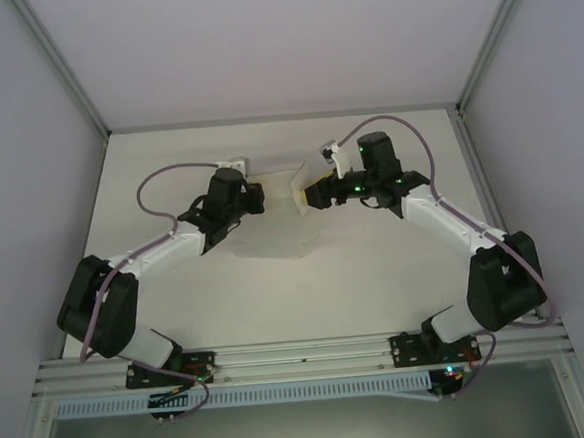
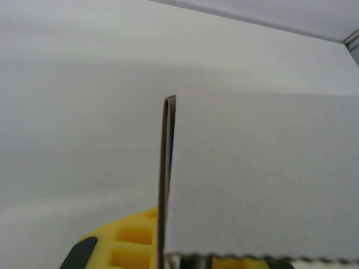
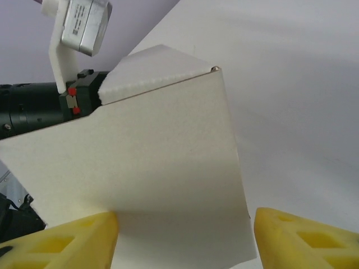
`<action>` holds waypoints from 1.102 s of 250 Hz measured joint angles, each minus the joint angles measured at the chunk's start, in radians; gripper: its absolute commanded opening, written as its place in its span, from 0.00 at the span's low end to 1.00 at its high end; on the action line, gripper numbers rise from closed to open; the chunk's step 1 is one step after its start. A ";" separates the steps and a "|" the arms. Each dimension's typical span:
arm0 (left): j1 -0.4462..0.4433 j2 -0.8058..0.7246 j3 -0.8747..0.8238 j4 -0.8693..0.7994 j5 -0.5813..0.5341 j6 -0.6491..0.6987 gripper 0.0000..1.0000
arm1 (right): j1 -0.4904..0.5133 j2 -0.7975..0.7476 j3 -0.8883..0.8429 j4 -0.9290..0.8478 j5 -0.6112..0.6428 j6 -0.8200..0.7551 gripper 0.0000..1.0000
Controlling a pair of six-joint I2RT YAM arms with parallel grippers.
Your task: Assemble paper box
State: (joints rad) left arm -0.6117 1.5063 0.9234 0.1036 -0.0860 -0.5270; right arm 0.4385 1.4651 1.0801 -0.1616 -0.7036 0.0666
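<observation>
The paper box (image 1: pixel 272 220) is a white card sheet, partly folded, held up over the middle of the table between the two arms. My left gripper (image 1: pixel 253 198) is at its left side, shut on a flap. In the left wrist view that flap's edge (image 2: pixel 166 179) stands upright between the yellow fingers (image 2: pixel 126 241), and a wide panel (image 2: pixel 263 174) covers the right. My right gripper (image 1: pixel 311 194) is at the box's right side. Its yellow fingers (image 3: pixel 61 241) stand wide apart, open, with a paper box panel (image 3: pixel 162 162) between them and a gap to the right finger (image 3: pixel 308 235).
The white table (image 1: pixel 397 282) is walled at the back and sides, with metal uprights (image 1: pixel 61 65) at the far corners. An aluminium rail (image 1: pixel 302 357) carrying both arm bases runs along the near edge. The left arm's wrist camera (image 3: pixel 78 28) sits just behind the box.
</observation>
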 measured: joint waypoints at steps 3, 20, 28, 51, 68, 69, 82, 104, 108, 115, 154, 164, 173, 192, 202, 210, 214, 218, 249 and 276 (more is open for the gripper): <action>0.001 0.001 0.000 -0.003 0.000 0.000 0.00 | 0.002 0.002 0.000 0.000 0.002 0.000 0.69; 0.003 0.007 0.002 -0.013 0.000 0.005 0.00 | 0.005 0.008 0.000 0.000 0.012 -0.005 0.71; 0.003 0.010 0.002 -0.015 0.000 0.007 0.00 | 0.005 0.011 0.000 0.000 0.015 -0.006 0.72; 0.003 0.014 0.003 -0.016 0.001 0.008 0.00 | 0.005 0.013 0.000 0.000 0.018 -0.007 0.74; 0.003 0.014 0.003 -0.015 0.001 0.011 0.00 | 0.005 0.013 0.005 0.000 0.017 -0.008 0.77; 0.003 0.014 0.003 -0.015 0.001 0.011 0.00 | 0.005 0.013 0.006 -0.001 0.017 -0.008 0.77; 0.003 0.014 0.004 -0.015 0.001 0.011 0.00 | 0.005 0.013 0.011 -0.003 0.016 -0.016 0.78; 0.003 0.014 0.005 -0.014 0.001 0.015 0.00 | 0.005 0.012 0.019 -0.022 0.017 -0.018 0.76; 0.003 0.014 0.005 -0.014 0.001 0.016 0.00 | 0.005 0.011 0.020 -0.025 0.017 -0.018 0.75; 0.003 0.014 0.005 -0.015 0.001 0.019 0.00 | 0.005 0.008 0.020 -0.033 0.020 -0.018 0.74; 0.000 0.013 0.005 -0.010 0.002 0.043 0.00 | -0.024 -0.027 0.007 -0.050 -0.009 -0.014 0.72; -0.003 0.013 0.005 -0.010 0.001 0.048 0.00 | -0.036 -0.043 -0.007 -0.041 -0.035 -0.014 0.72; -0.005 0.013 0.005 -0.010 0.002 0.053 0.00 | -0.044 -0.056 -0.021 -0.035 -0.056 -0.015 0.72; -0.010 0.013 0.005 -0.010 0.007 0.061 0.00 | -0.051 -0.075 -0.040 -0.030 -0.091 -0.015 0.71; -0.010 0.013 0.005 -0.009 0.013 0.064 0.00 | -0.051 -0.077 -0.042 -0.029 -0.107 -0.016 0.71; -0.010 0.013 0.005 -0.007 0.020 0.064 0.00 | -0.051 -0.077 -0.042 -0.028 -0.114 -0.016 0.71; -0.011 0.013 0.005 -0.006 0.023 0.066 0.00 | -0.051 -0.077 -0.042 -0.027 -0.116 -0.016 0.71; -0.011 0.013 0.005 -0.006 0.024 0.066 0.00 | -0.051 -0.077 -0.042 -0.027 -0.117 -0.016 0.71; -0.011 0.011 0.005 -0.006 0.040 0.067 0.00 | -0.050 -0.071 -0.042 -0.026 -0.132 -0.023 0.71; -0.011 0.009 0.005 -0.014 0.038 0.067 0.00 | -0.029 -0.051 -0.041 -0.029 -0.108 -0.038 0.71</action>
State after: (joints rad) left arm -0.6224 1.5154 0.9283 0.0895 -0.0479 -0.4599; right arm 0.4095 1.4143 1.0393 -0.1905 -0.8112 0.0288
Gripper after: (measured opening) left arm 0.069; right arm 0.712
